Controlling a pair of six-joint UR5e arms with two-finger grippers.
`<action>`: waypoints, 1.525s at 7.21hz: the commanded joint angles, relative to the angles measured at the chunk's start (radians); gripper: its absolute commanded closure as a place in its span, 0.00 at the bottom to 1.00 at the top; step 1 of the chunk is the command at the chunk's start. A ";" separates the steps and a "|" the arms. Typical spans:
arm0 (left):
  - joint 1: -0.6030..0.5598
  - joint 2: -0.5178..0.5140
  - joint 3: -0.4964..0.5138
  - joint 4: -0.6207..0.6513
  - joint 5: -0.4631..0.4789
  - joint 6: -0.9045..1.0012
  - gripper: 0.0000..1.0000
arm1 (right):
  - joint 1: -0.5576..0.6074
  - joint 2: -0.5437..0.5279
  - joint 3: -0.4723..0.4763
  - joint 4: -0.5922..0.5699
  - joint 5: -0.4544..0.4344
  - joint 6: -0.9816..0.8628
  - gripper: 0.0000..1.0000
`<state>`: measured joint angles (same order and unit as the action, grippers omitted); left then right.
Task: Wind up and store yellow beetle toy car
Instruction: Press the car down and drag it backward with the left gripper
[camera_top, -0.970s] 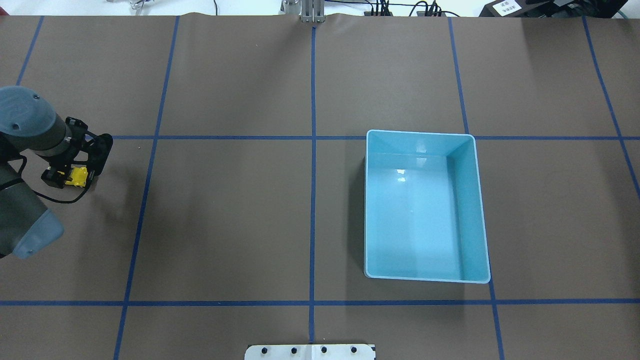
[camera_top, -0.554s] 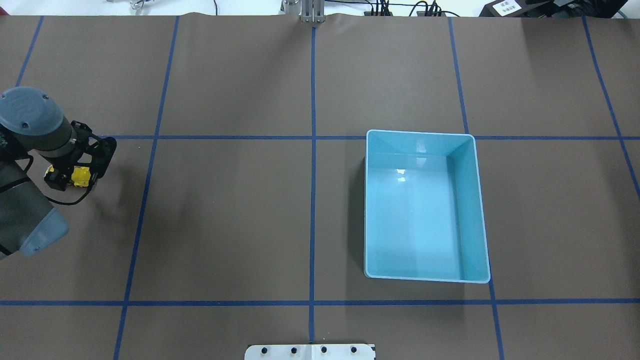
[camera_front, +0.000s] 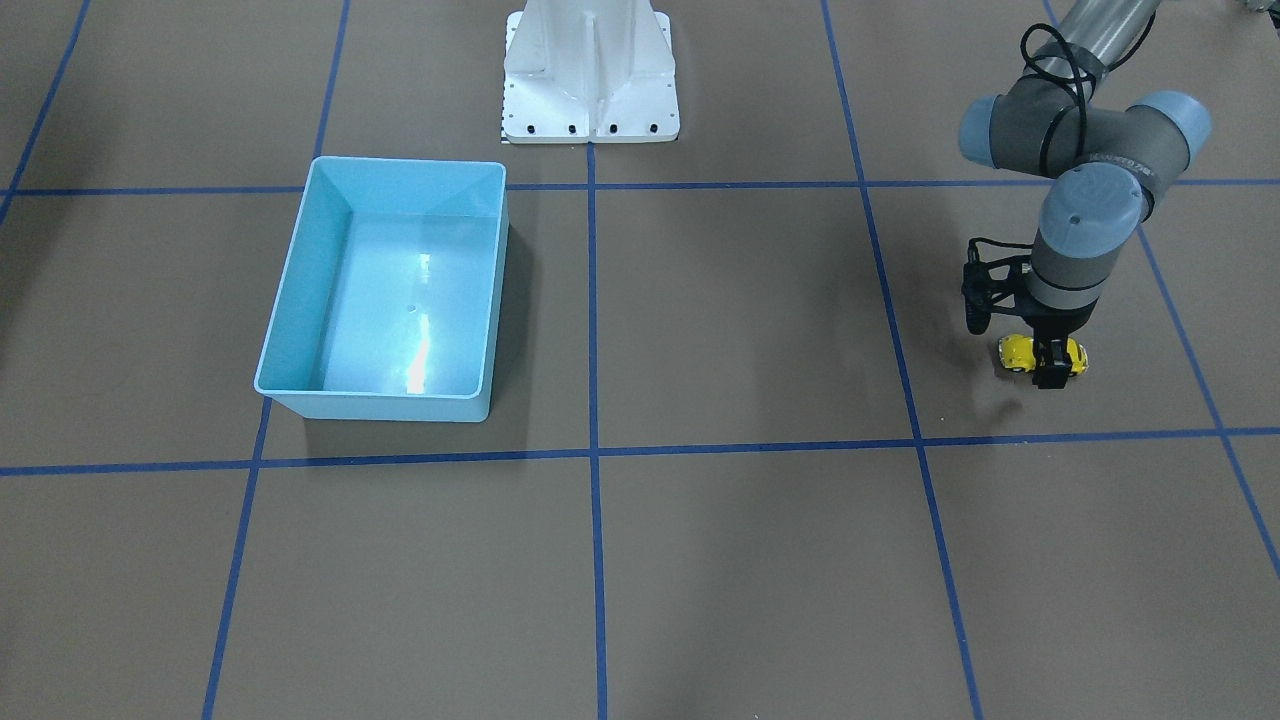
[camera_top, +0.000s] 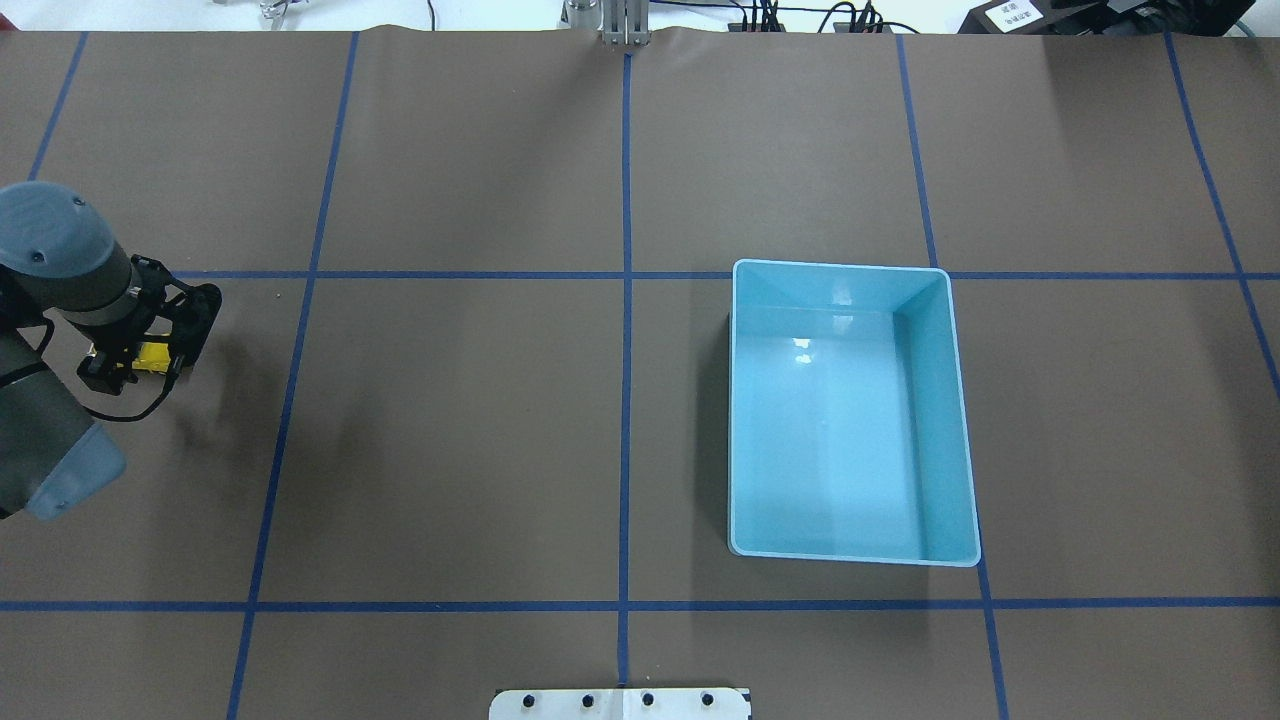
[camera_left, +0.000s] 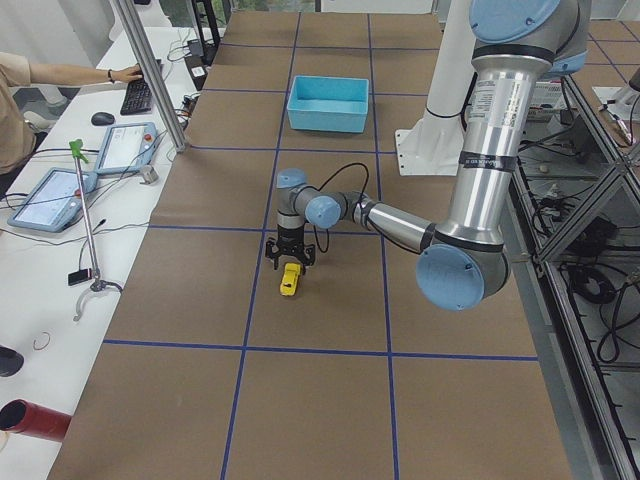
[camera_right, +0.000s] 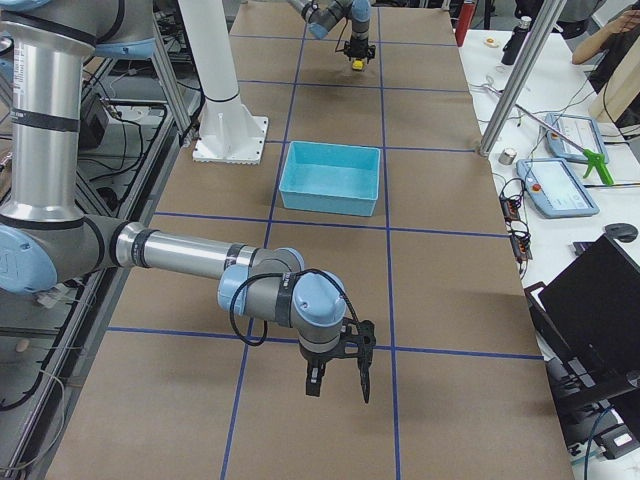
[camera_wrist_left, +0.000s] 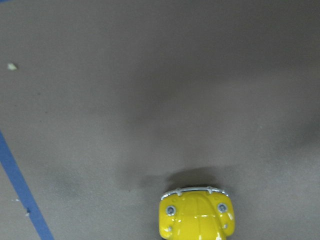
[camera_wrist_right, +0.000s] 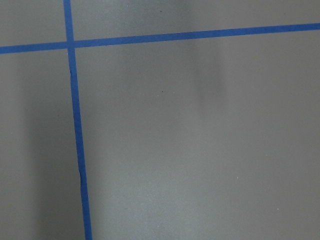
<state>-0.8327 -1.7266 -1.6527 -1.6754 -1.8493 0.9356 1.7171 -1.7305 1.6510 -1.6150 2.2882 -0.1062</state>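
Observation:
The yellow beetle toy car (camera_top: 155, 352) is at the far left of the table, on the brown paper. My left gripper (camera_top: 138, 358) is open over it, one finger on each side. In the front-facing view the car (camera_front: 1016, 352) shows between the fingers of the left gripper (camera_front: 1043, 360). The left wrist view shows the car's rounded end (camera_wrist_left: 196, 214) at the bottom edge. The light-blue bin (camera_top: 738, 400) stands right of centre and is empty. My right gripper (camera_right: 338, 375) shows only in the exterior right view, and it is open.
Blue tape lines (camera_top: 626, 300) divide the brown table into squares. The white robot base (camera_front: 590, 70) stands at the near edge. Operators' tablets and tools (camera_left: 60, 190) lie on a side table beyond the far edge.
My left gripper shifted slightly right, then back left. The bin has not moved.

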 joint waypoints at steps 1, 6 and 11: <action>0.003 0.002 0.014 -0.009 -0.008 -0.001 0.20 | 0.002 -0.001 0.003 0.001 0.002 -0.001 0.00; 0.004 -0.021 0.024 -0.066 -0.036 0.000 1.00 | 0.002 0.003 0.001 0.001 0.001 -0.001 0.00; 0.009 -0.083 -0.038 -0.046 -0.068 -0.048 1.00 | -0.001 0.008 -0.005 0.000 -0.001 -0.003 0.00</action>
<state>-0.8253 -1.7747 -1.6941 -1.7326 -1.9128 0.9224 1.7179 -1.7239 1.6474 -1.6147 2.2872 -0.1089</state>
